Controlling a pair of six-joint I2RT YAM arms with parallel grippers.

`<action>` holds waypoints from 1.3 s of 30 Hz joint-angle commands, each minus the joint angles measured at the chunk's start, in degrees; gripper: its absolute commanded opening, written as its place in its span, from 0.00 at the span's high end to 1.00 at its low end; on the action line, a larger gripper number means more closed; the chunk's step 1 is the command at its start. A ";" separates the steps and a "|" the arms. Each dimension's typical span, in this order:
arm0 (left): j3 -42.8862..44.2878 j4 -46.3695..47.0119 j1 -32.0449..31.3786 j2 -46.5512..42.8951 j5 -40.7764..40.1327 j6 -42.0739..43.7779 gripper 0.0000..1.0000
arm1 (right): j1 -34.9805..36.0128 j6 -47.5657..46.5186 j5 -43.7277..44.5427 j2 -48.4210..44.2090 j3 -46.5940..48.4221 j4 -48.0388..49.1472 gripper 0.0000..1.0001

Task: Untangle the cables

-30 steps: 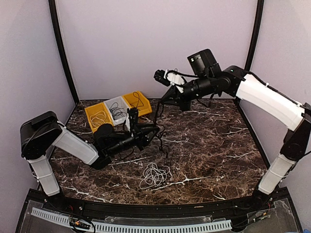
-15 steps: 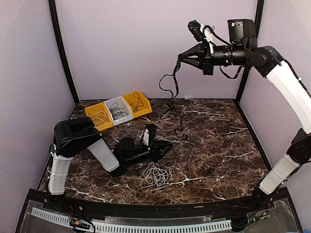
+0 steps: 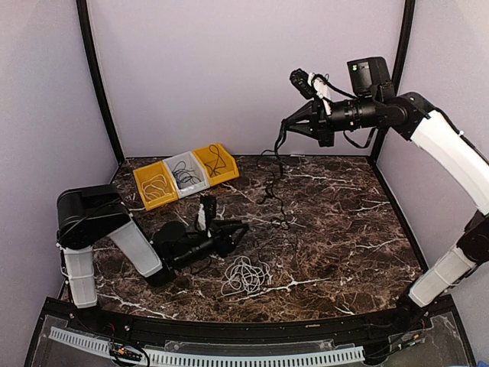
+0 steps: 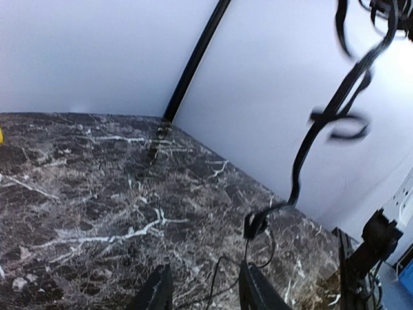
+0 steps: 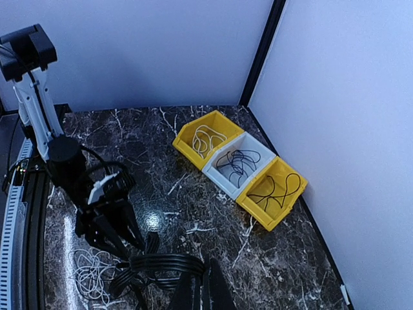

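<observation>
My right gripper (image 3: 284, 127) is high near the back wall, shut on a black cable (image 3: 276, 183) that hangs from it down to the marble table (image 3: 344, 222). In the right wrist view the gripper (image 5: 200, 285) pinches a bundled loop of that cable (image 5: 161, 263). My left gripper (image 3: 237, 227) is low over the table, open, left of the cable's lower end. In the left wrist view the gripper (image 4: 203, 294) has a thin black strand (image 4: 216, 284) running between its fingers, and the hanging cable (image 4: 322, 123) rises ahead. A white cable tangle (image 3: 244, 275) lies in front, untouched.
Three bins stand at the back left: a yellow one (image 3: 155, 184) with a white cord, a grey one (image 3: 183, 173) with dark cords, and a yellow one (image 3: 216, 162) with a black cord. They also show in the right wrist view (image 5: 239, 161). Walls enclose the table.
My right gripper rose with the black cable, then came down a little and leftward. My left gripper dropped toward the table near the white tangle, then drew back slightly left.
</observation>
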 commanded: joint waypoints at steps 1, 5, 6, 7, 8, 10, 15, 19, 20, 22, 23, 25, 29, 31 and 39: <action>-3.03 -0.08 -0.20 -9.92 -6.52 0.65 0.59 | -0.18 -1.53 0.24 -0.62 -4.41 3.73 1.00; -2.74 -3.40 -1.34 -15.78 -7.58 5.82 0.52 | 0.08 -2.03 -0.26 -0.10 -7.85 4.86 1.00; -1.27 -4.76 -1.53 -17.38 -7.49 7.16 0.50 | 0.19 -2.11 -0.34 0.11 -8.43 5.00 1.00; -0.25 -8.01 -1.92 -18.08 -6.57 7.96 0.48 | 0.32 -2.19 -0.43 0.27 -8.94 5.14 1.00; 1.71 -9.49 -2.17 -19.31 -6.02 9.96 0.48 | 0.49 -2.21 -0.28 0.55 -9.28 5.27 1.00; 4.31 -12.55 -3.08 -20.45 -4.05 12.50 0.47 | 0.91 -2.13 0.26 1.04 -9.84 5.67 1.00; 12.73 -22.55 -4.25 -20.53 1.83 13.06 0.46 | 2.43 -2.60 1.62 1.84 -10.96 6.08 1.00; 19.11 -32.33 -5.01 -18.78 -3.65 11.69 0.46 | 3.42 -2.74 2.00 2.18 -10.92 6.08 1.00; 19.61 -33.73 -5.16 -18.24 -6.82 11.55 0.46 | 3.56 -2.66 2.02 2.21 -10.76 6.09 1.00; 19.98 -33.50 -5.15 -17.63 -8.95 12.27 0.47 | 3.84 -2.61 1.93 2.27 -10.57 5.94 1.00; 20.21 -33.61 -5.15 -17.33 -9.28 12.59 0.48 | 3.95 -2.50 1.93 2.30 -10.55 5.86 1.00; 20.67 -33.64 -5.15 -16.78 -8.53 13.24 0.51 | 4.21 -2.54 1.93 2.35 -10.61 5.86 1.00; 21.81 -33.25 -5.15 -15.65 -5.18 14.55 0.62 | 4.42 -2.41 1.65 2.41 -11.21 6.10 1.00; 22.04 -32.91 -5.15 -15.36 -4.08 15.47 0.72 | 4.50 -2.31 1.33 2.40 -11.49 6.11 1.00; 21.70 -32.43 -5.15 -15.60 -3.80 20.65 0.99 | 4.59 -1.97 -0.97 2.07 -13.22 6.26 0.98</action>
